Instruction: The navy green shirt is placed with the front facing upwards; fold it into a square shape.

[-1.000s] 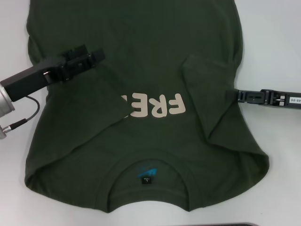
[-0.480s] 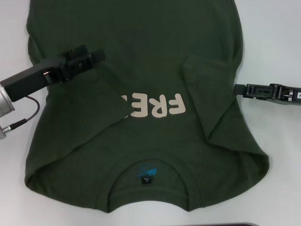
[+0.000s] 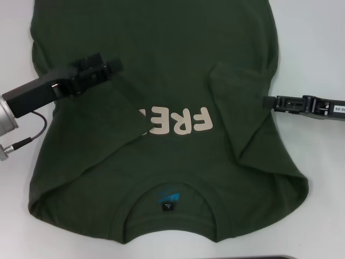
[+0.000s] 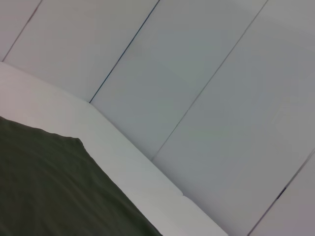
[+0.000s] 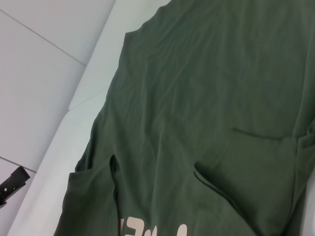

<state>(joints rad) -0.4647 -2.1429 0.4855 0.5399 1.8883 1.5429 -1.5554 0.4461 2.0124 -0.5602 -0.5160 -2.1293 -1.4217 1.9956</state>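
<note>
The navy green shirt (image 3: 172, 48) lies flat on the white table, front up, with pale letters (image 3: 178, 121) on the chest. Its ribbed collar (image 3: 172, 218) and neck label (image 3: 168, 202) are at the near edge. Both sleeves are folded inward over the body: the left flap (image 3: 102, 118) covers part of the letters, and the right flap (image 3: 237, 102) lies beside them. My left gripper (image 3: 114, 66) hovers over the top of the left flap. My right gripper (image 3: 265, 101) is at the shirt's right edge, beside the right flap. The shirt (image 4: 44, 187) also fills a corner of the left wrist view, and the shirt (image 5: 206, 98) spreads across the right wrist view.
Bare white table (image 3: 312, 43) shows on both sides of the shirt. Pale wall panels (image 4: 197, 73) stand behind the table. A black cable (image 3: 27, 137) hangs from my left arm at the left edge. A dark strip (image 3: 269, 257) shows at the near edge.
My right gripper moved slightly at the shirt's right edge. My left gripper stayed in place. The shirt has not moved.
</note>
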